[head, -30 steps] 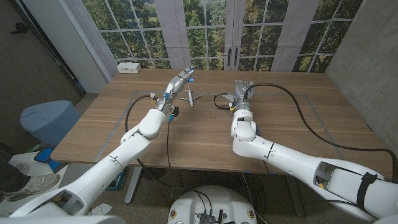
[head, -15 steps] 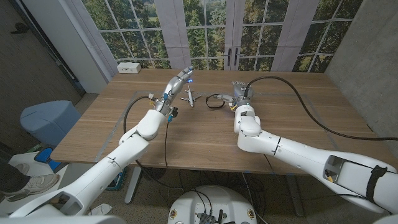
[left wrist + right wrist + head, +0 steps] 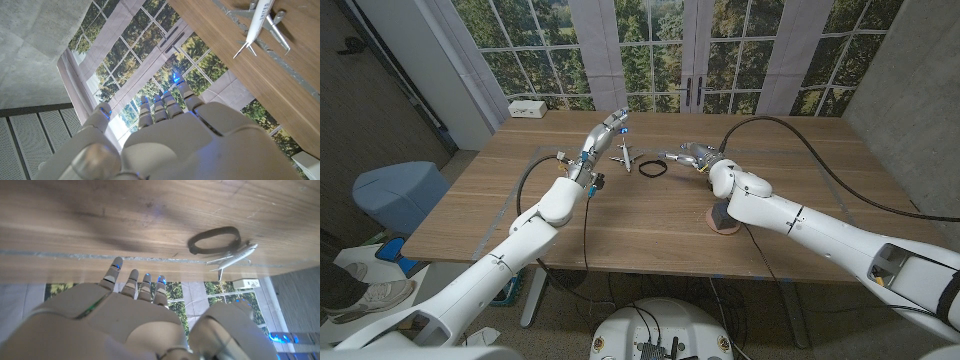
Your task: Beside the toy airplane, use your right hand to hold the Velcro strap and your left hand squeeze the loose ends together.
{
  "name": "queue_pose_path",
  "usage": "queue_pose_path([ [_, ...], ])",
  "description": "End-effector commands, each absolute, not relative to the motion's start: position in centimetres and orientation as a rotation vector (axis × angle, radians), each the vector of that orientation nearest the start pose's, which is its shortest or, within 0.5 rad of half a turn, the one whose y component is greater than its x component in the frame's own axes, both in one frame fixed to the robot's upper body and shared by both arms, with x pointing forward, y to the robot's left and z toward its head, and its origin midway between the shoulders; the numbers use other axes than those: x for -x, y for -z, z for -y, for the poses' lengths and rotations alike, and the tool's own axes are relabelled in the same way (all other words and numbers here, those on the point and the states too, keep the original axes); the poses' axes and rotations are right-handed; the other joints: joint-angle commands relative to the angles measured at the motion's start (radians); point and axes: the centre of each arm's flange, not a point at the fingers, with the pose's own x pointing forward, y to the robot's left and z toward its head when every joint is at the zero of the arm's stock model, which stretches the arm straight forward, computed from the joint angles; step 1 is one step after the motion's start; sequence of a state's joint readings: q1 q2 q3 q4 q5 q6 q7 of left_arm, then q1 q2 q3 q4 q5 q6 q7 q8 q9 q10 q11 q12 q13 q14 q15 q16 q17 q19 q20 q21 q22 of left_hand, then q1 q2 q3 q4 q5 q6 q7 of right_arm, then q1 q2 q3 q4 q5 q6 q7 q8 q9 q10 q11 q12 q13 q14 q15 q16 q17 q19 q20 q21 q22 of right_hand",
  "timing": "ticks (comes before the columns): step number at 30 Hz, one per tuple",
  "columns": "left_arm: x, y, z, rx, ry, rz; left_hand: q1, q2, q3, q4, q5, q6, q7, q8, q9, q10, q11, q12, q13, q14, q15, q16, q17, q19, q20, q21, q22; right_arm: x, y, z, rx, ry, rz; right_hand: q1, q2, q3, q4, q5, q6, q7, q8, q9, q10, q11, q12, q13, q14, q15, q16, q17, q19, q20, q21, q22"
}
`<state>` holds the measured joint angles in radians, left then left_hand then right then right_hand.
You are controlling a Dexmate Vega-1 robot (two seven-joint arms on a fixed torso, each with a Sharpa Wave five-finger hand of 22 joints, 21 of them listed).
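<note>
1. Looking down, the head view lists a black Velcro strap (image 3: 652, 168) looped on the wooden table (image 3: 620, 215) just beside the toy airplane (image 3: 623, 156); left hand (image 3: 605, 131) and right hand (image 3: 692, 154) each hold nothing.
2. Left wrist view: left hand (image 3: 170, 135) fingers extended close together, airplane (image 3: 260, 22) ahead.
3. Right wrist view: right hand (image 3: 135, 312) fingers slightly spread, strap (image 3: 215, 240) close to the airplane (image 3: 232, 260).

Wooden table (image 3: 620, 215): airplane (image 3: 624, 156), strap (image 3: 651, 167).
</note>
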<state>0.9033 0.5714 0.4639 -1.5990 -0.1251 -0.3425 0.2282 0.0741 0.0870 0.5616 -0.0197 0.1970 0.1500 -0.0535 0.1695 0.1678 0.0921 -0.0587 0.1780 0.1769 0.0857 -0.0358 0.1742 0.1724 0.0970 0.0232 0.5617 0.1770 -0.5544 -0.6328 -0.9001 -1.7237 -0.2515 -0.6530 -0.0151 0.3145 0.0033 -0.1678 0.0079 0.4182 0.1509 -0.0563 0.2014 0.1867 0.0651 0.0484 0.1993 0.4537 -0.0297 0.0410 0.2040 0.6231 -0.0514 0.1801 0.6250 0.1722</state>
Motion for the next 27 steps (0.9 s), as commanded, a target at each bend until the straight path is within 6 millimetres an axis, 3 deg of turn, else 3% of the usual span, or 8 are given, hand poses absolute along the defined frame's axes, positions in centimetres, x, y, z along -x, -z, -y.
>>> queue_pose_path([
  [1,-58.1,-0.7,-20.5,-0.413,0.173,0.888,0.001,-0.003,0.0,-0.008,0.006,-0.003,-0.002,0.007,0.003,-0.001,0.001,0.009,0.0,-0.002,-0.016,0.006,0.0,0.008,0.001,-0.003,-0.001,-63.6,0.1,16.2,0.848,-0.199,0.547,0.022,0.058,0.026,-0.001,-0.012,0.035,-0.004,0.009,0.001,0.036,-0.002,0.009,-0.02,0.029,-0.004,0.013,-0.021,0.043,-0.03,-0.007,-0.001],
  [6,-58.2,-0.7,-20.5,-0.413,0.175,0.886,0.002,-0.003,0.001,-0.011,0.006,-0.003,-0.002,0.007,0.003,-0.002,0.002,0.009,0.0,-0.004,-0.017,0.006,-0.001,0.009,0.001,-0.005,0.0,-63.7,0.3,16.7,0.768,-0.183,0.61,0.038,0.092,0.045,-0.005,-0.032,0.06,-0.006,0.011,0.0,0.054,-0.009,0.009,-0.039,0.052,-0.013,0.016,-0.044,0.09,-0.064,-0.008,-0.001],
  [13,-58.3,-0.7,-20.7,-0.413,0.175,0.881,0.004,-0.002,0.004,-0.016,0.005,-0.002,-0.002,0.008,0.003,-0.002,0.002,0.01,0.0,-0.004,-0.016,0.006,-0.001,0.01,0.001,-0.008,0.0,-64.1,0.8,17.3,0.646,-0.19,0.673,0.087,0.149,0.093,-0.026,-0.075,0.104,-0.001,0.012,-0.001,0.108,-0.012,0.017,-0.074,0.107,-0.036,0.023,-0.087,0.148,-0.111,-0.018,-0.001],
  [16,-58.4,-0.6,-20.8,-0.41,0.174,0.878,0.004,-0.002,0.004,-0.017,0.005,-0.002,-0.003,0.008,0.003,-0.003,0.003,0.01,0.0,-0.005,-0.017,0.006,-0.001,0.011,0.0,-0.008,0.0,-64.3,0.9,17.6,0.602,-0.194,0.691,0.093,0.172,0.112,-0.025,-0.088,0.116,-0.003,0.011,-0.001,0.115,-0.019,0.015,-0.085,0.114,-0.04,0.021,-0.099,0.164,-0.141,-0.022,-0.001],
  [19,-58.5,-0.5,-20.9,-0.409,0.174,0.875,0.004,-0.002,0.005,-0.019,0.005,-0.002,-0.003,0.008,0.003,-0.003,0.001,0.01,0.0,-0.006,-0.017,0.006,-0.001,0.012,-0.001,-0.009,0.0,-64.4,1.0,17.7,0.572,-0.194,0.701,0.087,0.188,0.129,-0.013,-0.1,0.119,-0.004,0.008,-0.001,0.118,-0.023,0.012,-0.095,0.115,-0.051,0.019,-0.106,0.176,-0.168,-0.026,-0.001],
  [23,-58.7,-0.4,-21.1,-0.401,0.176,0.868,0.005,0.002,0.008,-0.02,0.006,-0.001,-0.001,0.009,0.003,-0.003,0.002,0.01,0.0,-0.007,-0.019,0.006,0.0,0.014,-0.005,-0.01,0.0,-64.6,1.2,17.9,0.53,-0.198,0.72,0.079,0.206,0.166,0.011,-0.115,0.13,0.02,0.005,-0.001,0.128,-0.036,0.01,-0.112,0.114,-0.074,0.017,-0.117,0.192,-0.205,-0.032,-0.001],
  [26,-58.9,-0.4,-21.2,-0.39,0.18,0.866,0.005,0.015,0.014,-0.018,0.007,0.0,0.002,0.01,0.003,-0.002,0.002,0.011,0.0,-0.008,-0.014,0.007,0.001,0.015,-0.004,-0.012,0.0,-64.7,1.3,18.1,0.488,-0.194,0.737,0.069,0.213,0.216,0.045,-0.122,0.134,0.037,0.0,-0.002,0.131,-0.044,0.006,-0.128,0.109,-0.105,0.014,-0.126,0.199,-0.235,-0.042,-0.001],
  [27,-59.0,-0.4,-21.2,-0.388,0.182,0.864,0.008,0.064,0.035,-0.006,0.012,0.0,0.009,0.01,0.004,-0.001,0.01,0.012,0.0,-0.009,-0.009,0.009,0.003,0.017,0.001,-0.016,0.002,-64.7,1.3,18.1,0.475,-0.191,0.741,0.066,0.214,0.247,0.064,-0.124,0.136,0.039,-0.001,-0.002,0.133,-0.054,0.004,-0.137,0.108,-0.113,0.013,-0.132,0.202,-0.247,-0.046,0.0],
])
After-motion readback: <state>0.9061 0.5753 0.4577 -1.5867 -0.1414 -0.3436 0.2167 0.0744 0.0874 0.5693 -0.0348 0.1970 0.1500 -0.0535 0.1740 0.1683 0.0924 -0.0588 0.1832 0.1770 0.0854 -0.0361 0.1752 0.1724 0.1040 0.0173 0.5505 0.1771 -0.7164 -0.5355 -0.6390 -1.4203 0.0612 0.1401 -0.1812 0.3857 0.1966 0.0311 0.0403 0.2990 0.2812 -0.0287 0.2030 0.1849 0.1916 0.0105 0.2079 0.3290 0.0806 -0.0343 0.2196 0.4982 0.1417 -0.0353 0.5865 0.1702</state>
